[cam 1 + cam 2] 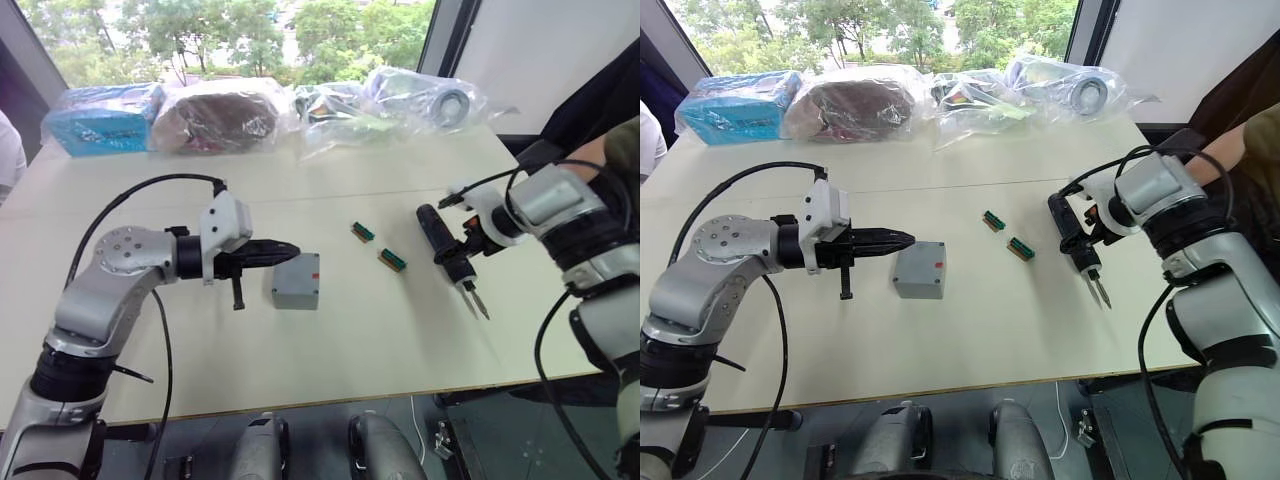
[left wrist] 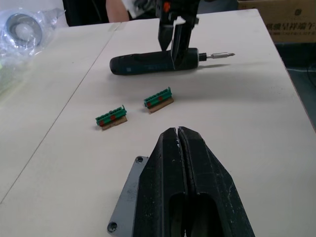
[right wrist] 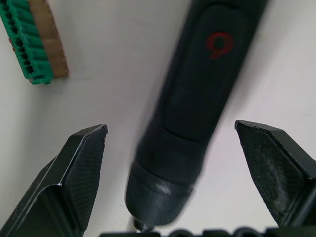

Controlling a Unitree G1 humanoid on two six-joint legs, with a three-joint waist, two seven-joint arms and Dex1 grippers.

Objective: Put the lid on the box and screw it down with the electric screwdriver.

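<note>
The right gripper (image 3: 173, 143) spreads wide around the screwdriver (image 1: 1072, 238); the left gripper (image 1: 902, 239), pressed together, hovers by the box (image 1: 919, 271).

Two green-and-brown terminal blocks (image 1: 362, 232) (image 1: 392, 260) sit mid-table, near each other but apart. Cream table (image 1: 400, 340) with a seam across it. Far edge: row of clear plastic bags — blue box (image 1: 105, 118), dark reddish-brown bundle (image 1: 220, 115), assorted parts (image 1: 420, 98). Window with trees behind.
</note>
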